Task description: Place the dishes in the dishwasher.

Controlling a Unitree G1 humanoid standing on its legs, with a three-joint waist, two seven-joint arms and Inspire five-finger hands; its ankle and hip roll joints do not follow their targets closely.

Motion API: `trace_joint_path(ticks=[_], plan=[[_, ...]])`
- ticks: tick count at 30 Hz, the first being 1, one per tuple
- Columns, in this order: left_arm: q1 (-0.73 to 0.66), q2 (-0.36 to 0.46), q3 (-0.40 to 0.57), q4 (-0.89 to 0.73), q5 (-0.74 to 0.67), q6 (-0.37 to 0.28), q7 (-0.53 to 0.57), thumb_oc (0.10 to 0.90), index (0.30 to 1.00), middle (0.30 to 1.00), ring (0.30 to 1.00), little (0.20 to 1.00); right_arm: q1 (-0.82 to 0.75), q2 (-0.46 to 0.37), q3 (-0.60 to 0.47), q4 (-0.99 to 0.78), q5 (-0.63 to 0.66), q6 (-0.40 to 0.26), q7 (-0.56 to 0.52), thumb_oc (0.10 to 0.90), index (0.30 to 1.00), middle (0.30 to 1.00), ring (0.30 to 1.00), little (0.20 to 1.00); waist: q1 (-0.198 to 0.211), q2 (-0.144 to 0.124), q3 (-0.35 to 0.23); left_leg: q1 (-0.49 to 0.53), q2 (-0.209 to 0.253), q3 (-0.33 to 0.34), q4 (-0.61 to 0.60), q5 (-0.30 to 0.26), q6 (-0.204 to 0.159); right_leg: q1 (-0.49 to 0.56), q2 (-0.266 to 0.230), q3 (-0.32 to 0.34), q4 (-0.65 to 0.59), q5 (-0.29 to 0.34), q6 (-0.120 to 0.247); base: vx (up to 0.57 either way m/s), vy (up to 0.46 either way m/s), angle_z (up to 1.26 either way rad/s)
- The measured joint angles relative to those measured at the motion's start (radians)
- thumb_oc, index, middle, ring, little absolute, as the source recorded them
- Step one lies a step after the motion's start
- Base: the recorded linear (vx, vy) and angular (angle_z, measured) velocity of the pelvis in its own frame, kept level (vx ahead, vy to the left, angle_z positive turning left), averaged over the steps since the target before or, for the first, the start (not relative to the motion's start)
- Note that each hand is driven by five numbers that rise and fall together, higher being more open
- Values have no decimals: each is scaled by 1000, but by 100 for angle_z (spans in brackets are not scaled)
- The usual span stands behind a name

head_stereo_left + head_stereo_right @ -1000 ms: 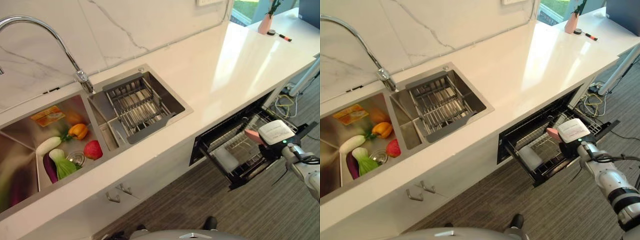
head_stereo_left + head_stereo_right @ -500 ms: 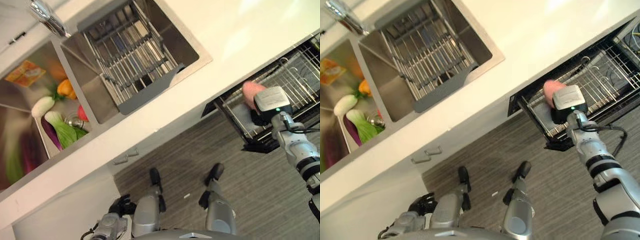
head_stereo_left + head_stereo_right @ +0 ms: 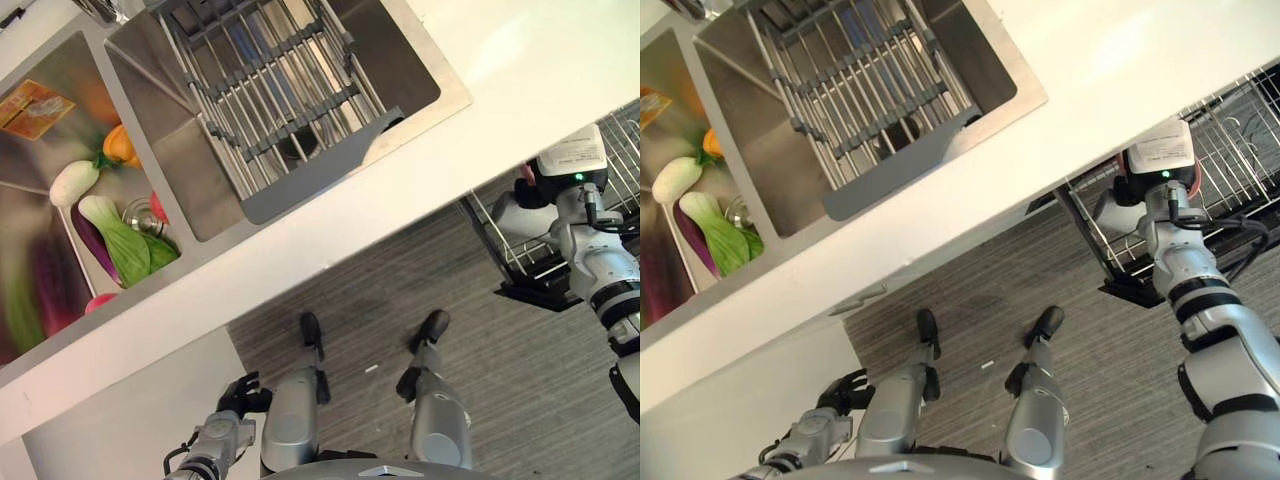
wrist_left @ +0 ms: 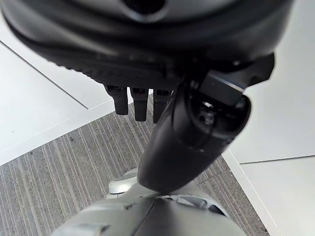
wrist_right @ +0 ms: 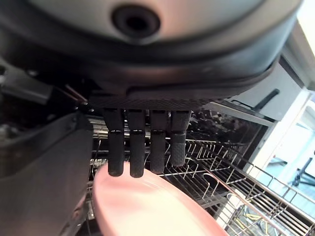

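A pink plate is pinched in my right hand, with the fingers lying on its upper face and the thumb below. The hand holds it over the inner part of the dishwasher's pulled-out wire rack, just under the counter's edge. In the eye views the hand covers most of the plate. Down by my side, my left hand hangs with relaxed fingers and nothing in it.
A white dish lies in the rack beside my right hand. The white counter overhangs the rack. A steel sink holds a grey drying rack; its left basin holds vegetables.
The camera has tipped down and shifted. My right hand has carried the pink plate further in under the counter's edge, over the rack; the hand now covers most of the plate.
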Motion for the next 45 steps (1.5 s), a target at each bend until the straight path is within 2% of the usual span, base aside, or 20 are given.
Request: trace_joint_path(ticks=[6, 10, 15, 17, 18, 19, 20, 21, 22, 24, 25, 27, 28, 30, 31, 32, 33, 35, 38, 45], plan=[[16, -6, 14, 1, 4, 11, 1, 800, 900, 900, 900, 900, 161, 11, -90, -142, 41, -6, -5, 800, 900, 900, 900, 900, -22, -9, -8, 69, 1, 0, -14, -2, 2, 67, 2, 3, 0, -5, 6, 27, -17, 1], [18, -2, 102, 20, 14, 31, -5, 800, 900, 900, 900, 900, 302, 9, -241, -289, 72, -22, -4, 800, 900, 900, 900, 900, -48, -49, -36, 117, 3, 6, -30, 6, 2, 99, 8, 15, 0, -12, 16, 103, -59, -7], [29, -5, 149, 73, 95, 32, -46, 800, 900, 900, 900, 900, 519, -3, -475, -336, 164, -36, -4, 800, 900, 900, 900, 900, -51, -88, -184, 190, 9, 21, -31, -11, -1, 167, 14, 21, -1, -28, 34, 89, -64, -5], [37, -4, 170, 105, 134, 36, -57, 800, 900, 900, 900, 900, 601, 11, -581, -334, 242, -73, -8, 800, 900, 900, 900, 900, -59, -109, -241, 236, 14, 35, -31, -28, -2, 203, 19, 33, -1, -37, 41, 94, -40, -15], [37, -4, 170, 105, 134, 36, -57, 800, 900, 900, 900, 900, 601, 11, -581, -334, 242, -73, -8, 800, 900, 900, 900, 900, -59, -109, -241, 236, 14, 35, -31, -28, -2, 203, 19, 33, -1, -37, 41, 53, -25, -15], [70, -3, 177, 130, 145, 44, -65, 800, 900, 900, 900, 900, 636, 45, -648, -301, 306, -76, -17, 800, 900, 900, 900, 900, -68, -123, -312, 245, 20, 47, -32, -45, 1, 212, 25, 40, -1, -52, 46, 68, -39, -22], [74, -4, 173, 133, 147, 45, -67, 800, 900, 900, 900, 900, 666, 50, -681, -276, 339, -74, -22, 800, 900, 900, 900, 900, -85, -130, -346, 254, 22, 59, -31, -48, -1, 205, 28, 51, -1, -52, 46, 68, -39, -22], [74, -4, 173, 133, 147, 45, -67, 800, 900, 900, 900, 900, 666, 50, -681, -276, 339, -74, -22, 800, 900, 900, 900, 900, -85, -130, -346, 254, 22, 59, -31, -48, -1, 205, 28, 51, -1, -52, 46, 38, -23, -16], [78, -4, 176, 149, 164, 55, -72, 800, 900, 900, 900, 900, 723, 62, -743, -257, 389, -93, -32, 800, 900, 900, 900, 900, -90, -133, -365, 265, 26, 61, -31, -47, -2, 216, 34, 53, -1, -52, 44, 40, -20, -5], [97, -11, 165, 153, 165, 55, -75, 800, 900, 900, 900, 900, 806, 80, -804, -111, 521, -119, -38, 800, 900, 900, 900, 900, -107, -127, -402, 268, 32, 63, -31, -51, -5, 220, 39, 56, -2, -59, 45, 74, -55, -8], [92, -15, 161, 161, 165, 56, -79, 800, 900, 900, 900, 900, 824, 97, -833, -19, 590, -137, -39, 400, 300, 300, 300, 300, -122, -122, -404, 270, 33, 65, -31, -51, -5, 220, 41, 58, -2, -59, 45, 78, -65, -3], [86, -21, 158, 173, 164, 57, -85, 800, 900, 900, 900, 900, 855, 186, -921, 147, 731, -177, -40, 400, 300, 300, 300, 300, -122, -107, -414, 269, 42, 64, -31, -52, -7, 220, 49, 56, -2, -62, 41, 59, -49, -2], [98, -27, 159, 178, 163, 55, -90, 800, 900, 900, 900, 900, 859, 227, -930, 187, 808, -160, -35, 400, 300, 300, 300, 300, -125, -98, -415, 268, 46, 64, -32, -53, -9, 218, 52, 57, -2, -64, 40, 46, -34, -9], [103, -46, 159, 182, 162, 56, -92, 800, 900, 900, 900, 900, 870, 269, -920, 241, 899, -150, -23, 400, 300, 300, 300, 300, -149, -59, -410, 265, 46, 71, -34, -54, -9, 211, 52, 64, -2, -63, 41, 20, -11, -9], [103, -46, 159, 182, 162, 56, -92, 800, 900, 900, 900, 900, 870, 269, -920, 241, 899, -150, -23, 400, 300, 300, 300, 300, -149, -59, -410, 265, 46, 71, -34, -54, -9, 211, 52, 64, -2, -63, 41, 11, -5, -12], [99, -70, 159, 183, 162, 55, -93, 800, 900, 900, 900, 900, 870, 287, -871, 267, 958, -146, 0, 400, 300, 300, 300, 300, -154, -18, -405, 265, 45, 81, -33, -54, -10, 205, 53, 74, -2, -61, 42, 23, -17, -10], [96, -76, 159, 184, 162, 55, -93, 800, 900, 900, 900, 900, 870, 288, -852, 267, 971, -147, 7, 400, 300, 300, 300, 300, -152, -10, -403, 265, 45, 81, -31, -54, -10, 205, 52, 73, -3, -61, 42, 20, -19, -8], [97, -80, 160, 184, 160, 50, -97, 800, 900, 900, 900, 900, 847, 289, -780, 310, 971, -180, 17, 400, 300, 300, 300, 300, -133, -6, -401, 259, 49, 72, -30, -54, -10, 206, 54, 66, -5, -62, 42, -3, -20, 11], [93, -75, 166, 174, 143, 38, -109, 800, 900, 900, 900, 900, 807, 284, -686, 360, 967, -177, 52, 400, 300, 300, 300, 300, -92, -18, -395, 227, 48, 34, -23, -45, -3, 206, 50, 42, -5, -62, 41, -16, -17, 36], [90, -73, 170, 145, 141, 26, -119, 800, 900, 900, 900, 900, 671, 249, -606, 346, 850, -178, 116, 400, 300, 300, 300, 300, -40, -7, -373, 225, 35, -21, -26, -31, -10, 243, 36, -11, -5, -71, 52, 25, -8, 26]])
